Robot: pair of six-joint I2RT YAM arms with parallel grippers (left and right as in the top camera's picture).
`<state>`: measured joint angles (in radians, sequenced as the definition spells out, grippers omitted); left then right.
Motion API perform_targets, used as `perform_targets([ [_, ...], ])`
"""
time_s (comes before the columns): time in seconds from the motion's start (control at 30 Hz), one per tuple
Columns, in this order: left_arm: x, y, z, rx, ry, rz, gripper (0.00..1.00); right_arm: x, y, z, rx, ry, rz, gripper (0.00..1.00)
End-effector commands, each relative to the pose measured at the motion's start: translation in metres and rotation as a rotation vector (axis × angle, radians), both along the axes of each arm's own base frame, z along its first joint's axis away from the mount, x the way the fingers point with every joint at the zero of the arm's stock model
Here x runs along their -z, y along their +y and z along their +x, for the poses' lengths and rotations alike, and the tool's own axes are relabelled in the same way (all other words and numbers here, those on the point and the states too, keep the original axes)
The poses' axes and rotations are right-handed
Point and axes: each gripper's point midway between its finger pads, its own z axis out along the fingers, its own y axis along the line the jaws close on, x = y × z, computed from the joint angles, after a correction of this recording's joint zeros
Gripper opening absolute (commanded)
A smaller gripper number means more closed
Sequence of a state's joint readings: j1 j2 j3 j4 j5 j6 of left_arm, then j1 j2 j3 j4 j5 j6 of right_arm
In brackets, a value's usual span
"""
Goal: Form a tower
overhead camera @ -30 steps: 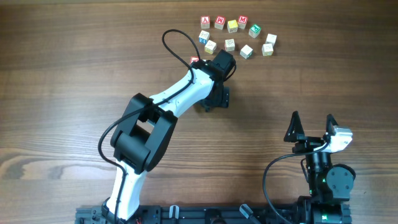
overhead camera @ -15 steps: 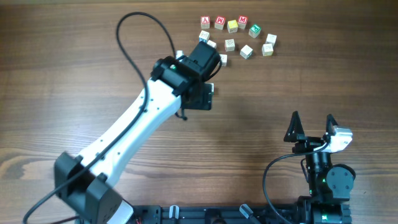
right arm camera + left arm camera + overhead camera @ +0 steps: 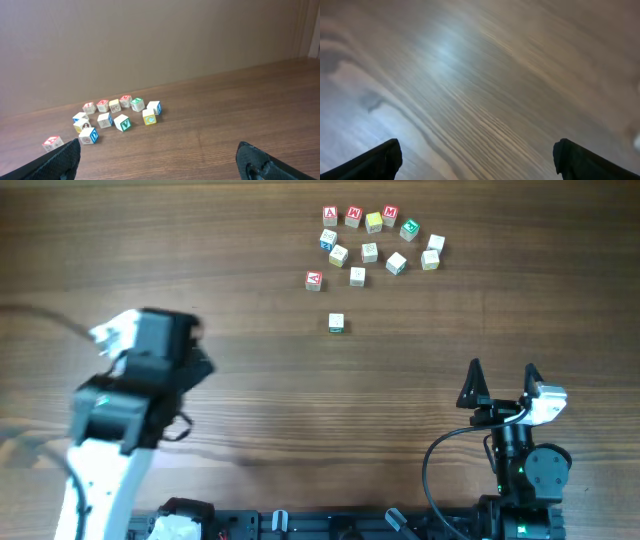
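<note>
The left gripper [image 3: 477, 157] stands wide open, its two dark fingertips [image 3: 380, 159] at the bottom corners of the wrist view with only bare, streaked wood between them. It holds nothing. From overhead, the left arm [image 3: 110, 420] is a blur over the left side of the table [image 3: 200, 260], well apart from every cube. The right gripper [image 3: 502, 385] is also fully open and empty. It is near the right front edge, with its black fingers pointing toward the far side. The tower [image 3: 336, 324] stands alone on open wood near the middle of the table, between the two arms and nearer the far side. From above only its pale top face and a trace of green at its near edge show, so its height cannot be told. Just beyond it lie the loose letter cubes [image 3: 369, 251] in a scattered cluster, also seen from the right wrist. A red-marked cube [image 3: 314, 279] sits at the cluster's near left edge, close to the tower but not touching it.
</note>
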<state>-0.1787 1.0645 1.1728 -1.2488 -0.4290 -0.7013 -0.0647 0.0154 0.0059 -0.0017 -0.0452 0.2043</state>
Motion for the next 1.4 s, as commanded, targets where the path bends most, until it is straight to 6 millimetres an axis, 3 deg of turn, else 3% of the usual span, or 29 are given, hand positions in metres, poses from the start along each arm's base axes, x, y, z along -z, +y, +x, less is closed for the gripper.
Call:
perform_targets([
  [0.0,0.014,0.038,-0.025,-0.211,-0.014,-0.094,1.0,-0.002,0.001,0.0,-0.011,-0.011,0.007,1.0],
  [0.1,0.023,0.052,-0.043,-0.309,-0.022,-0.148,1.0,-0.002,0.001,0.0,-0.011,-0.011,0.007,1.0],
  [0.17,0.018,0.045,-0.046,-0.277,-0.049,-0.149,1.0,-0.002,0.001,0.0,-0.011,-0.011,0.007,1.0],
  [0.27,0.0,0.03,-0.051,-0.194,-0.15,-0.152,1.0,-0.002,0.001,0.0,-0.011,-0.011,0.007,1.0],
  [0.33,-0.026,0.029,-0.073,-0.178,-0.315,-0.154,1.0,-0.002,0.001,0.0,-0.011,-0.011,0.007,1.0],
  [0.43,-0.039,0.028,-0.09,-0.174,-0.408,-0.152,1.0,-0.002,0.001,0.0,-0.011,-0.011,0.006,1.0],
  [0.5,-0.036,0.027,-0.099,-0.174,-0.401,-0.153,1.0,-0.002,0.001,0.0,-0.011,-0.011,0.007,1.0],
  [0.83,-0.034,0.005,-0.092,-0.091,-0.398,-0.264,1.0,-0.002,0.001,0.0,-0.011,-0.011,0.006,1.0],
  [1.23,-0.034,0.004,-0.092,-0.088,-0.397,-0.267,1.0,-0.003,0.001,0.0,-0.011,-0.012,0.008,1.0],
  [1.3,-0.034,0.004,-0.092,-0.088,-0.397,-0.267,1.0,-0.003,0.005,0.0,-0.031,-0.012,0.07,1.0],
  [1.37,-0.034,0.004,-0.092,-0.088,-0.397,-0.267,1.0,-0.001,0.01,0.0,-0.056,0.0,0.276,1.0],
])
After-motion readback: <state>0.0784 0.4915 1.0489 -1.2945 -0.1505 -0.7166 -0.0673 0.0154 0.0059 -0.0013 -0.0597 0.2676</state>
